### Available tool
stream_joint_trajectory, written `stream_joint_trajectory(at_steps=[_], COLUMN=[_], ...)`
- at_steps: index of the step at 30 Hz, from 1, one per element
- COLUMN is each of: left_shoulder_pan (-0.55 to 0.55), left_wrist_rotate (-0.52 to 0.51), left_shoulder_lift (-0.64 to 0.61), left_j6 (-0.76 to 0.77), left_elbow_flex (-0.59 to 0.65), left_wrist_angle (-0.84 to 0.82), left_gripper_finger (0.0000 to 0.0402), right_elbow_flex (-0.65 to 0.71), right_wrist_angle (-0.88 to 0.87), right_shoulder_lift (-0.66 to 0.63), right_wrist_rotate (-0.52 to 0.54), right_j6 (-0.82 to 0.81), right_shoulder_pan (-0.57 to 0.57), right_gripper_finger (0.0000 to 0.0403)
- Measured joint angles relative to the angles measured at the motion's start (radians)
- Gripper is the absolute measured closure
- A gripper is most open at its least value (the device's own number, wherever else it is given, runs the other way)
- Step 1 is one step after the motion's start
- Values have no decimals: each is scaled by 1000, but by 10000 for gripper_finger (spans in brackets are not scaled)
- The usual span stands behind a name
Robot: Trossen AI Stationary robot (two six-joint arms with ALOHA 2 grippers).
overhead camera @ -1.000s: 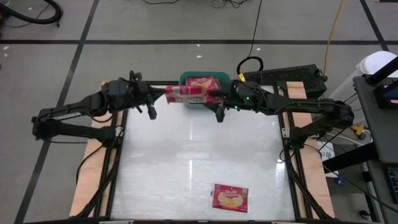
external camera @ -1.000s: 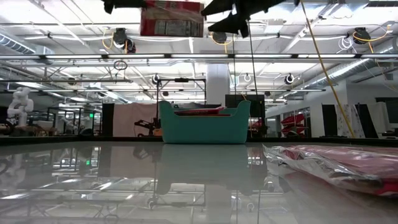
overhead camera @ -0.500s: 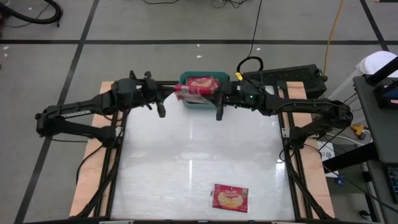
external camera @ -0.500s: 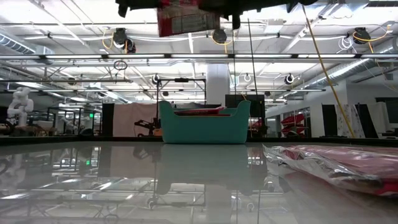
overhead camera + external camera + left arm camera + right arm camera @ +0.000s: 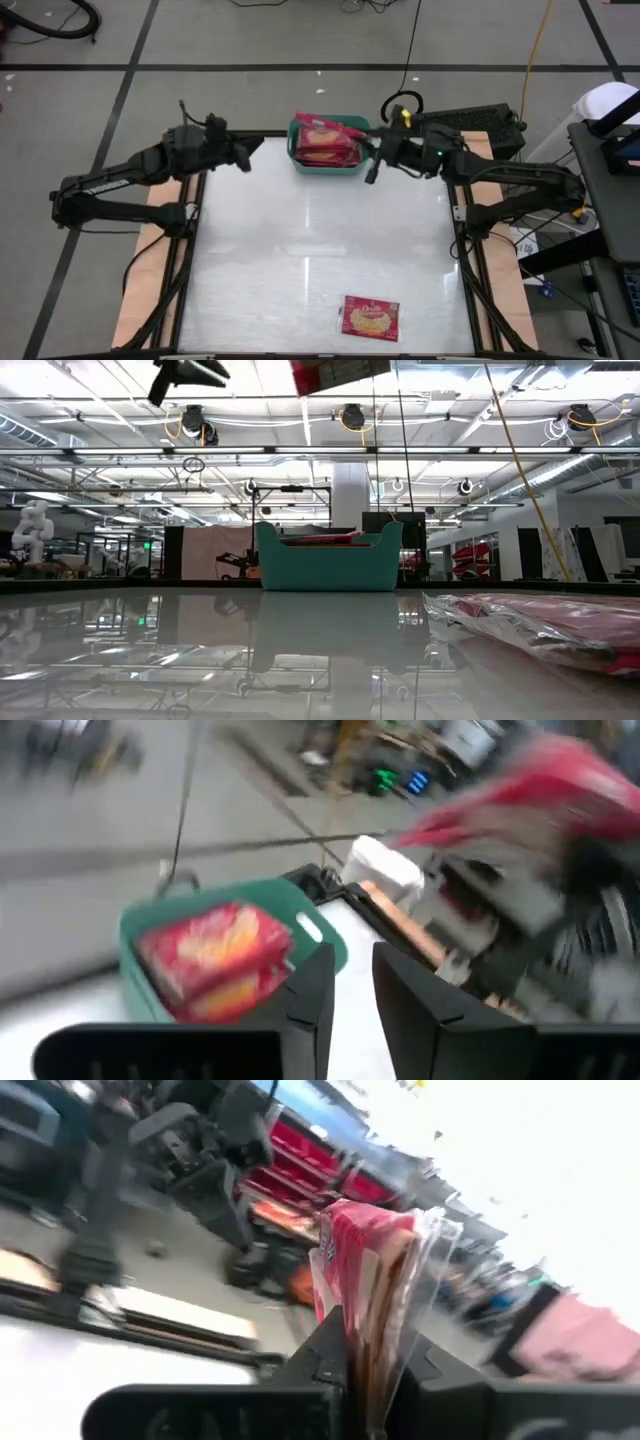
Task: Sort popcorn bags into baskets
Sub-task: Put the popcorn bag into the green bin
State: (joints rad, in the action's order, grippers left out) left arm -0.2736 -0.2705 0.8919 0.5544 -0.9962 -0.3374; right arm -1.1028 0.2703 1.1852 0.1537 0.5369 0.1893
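My right gripper (image 5: 366, 140) is shut on a red popcorn bag (image 5: 340, 372), held high over the teal basket (image 5: 300, 160) at the middle of the table's far edge. The basket (image 5: 327, 565) has red popcorn bags (image 5: 215, 955) inside it. My left gripper (image 5: 243, 158) hovers to the left of the basket. Its fingers stand slightly apart with nothing between them (image 5: 350, 990). One more popcorn bag (image 5: 371, 317) lies flat on the table near the front edge. My right gripper pinches the popcorn bag between its two fingers at one end (image 5: 365, 1350). The bag shows edge-on in the right wrist view. The fingers come about level from the table's right side. The bag is lifted clear above the basket and tilted.
A dark keyboard (image 5: 465, 125) lies beyond the far right corner. Wooden boards (image 5: 150, 250) run along the table's left and right sides. The shiny tabletop (image 5: 320, 240) between the basket and the front bag is free room.
The bag has passed from my left gripper to my right. My right gripper shut on it, rolled and rose. My left gripper let go and rolled nearly in place. The bag now sits tilted over the basket.
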Motion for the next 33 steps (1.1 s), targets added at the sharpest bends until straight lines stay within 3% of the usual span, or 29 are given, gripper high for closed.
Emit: stream_joint_trajectory(at_steps=[3,6,14,21,26,29,33], left_shoulder_pan=[-74,-143,-203,-245,-218,-177,-112], left_wrist_rotate=[35,163,284,509,502,427,280], left_shoulder_lift=[-9,-9,-9,65,134,182,282], left_j6=[300,479,626,787,794,784,765], left_elbow_flex=[1,2,2,2,1,2,1], left_wrist_angle=[-105,-142,13,88,239,355,553], left_gripper_finger=[326,325,315,217,154,140,141], right_elbow_flex=[-28,-41,-42,-43,-42,-42,-42], right_wrist_angle=[-62,-98,-152,-140,-135,-118,-112], right_shoulder_lift=[-14,-9,9,41,52,53,53], right_wrist_rotate=[85,112,114,121,353,532,558], right_j6=[163,343,705,884,901,900,942], right_shoulder_pan=[-43,-78,-129,-133,-132,-130,-130], right_gripper_finger=[389,390,391,391,391,391,391])
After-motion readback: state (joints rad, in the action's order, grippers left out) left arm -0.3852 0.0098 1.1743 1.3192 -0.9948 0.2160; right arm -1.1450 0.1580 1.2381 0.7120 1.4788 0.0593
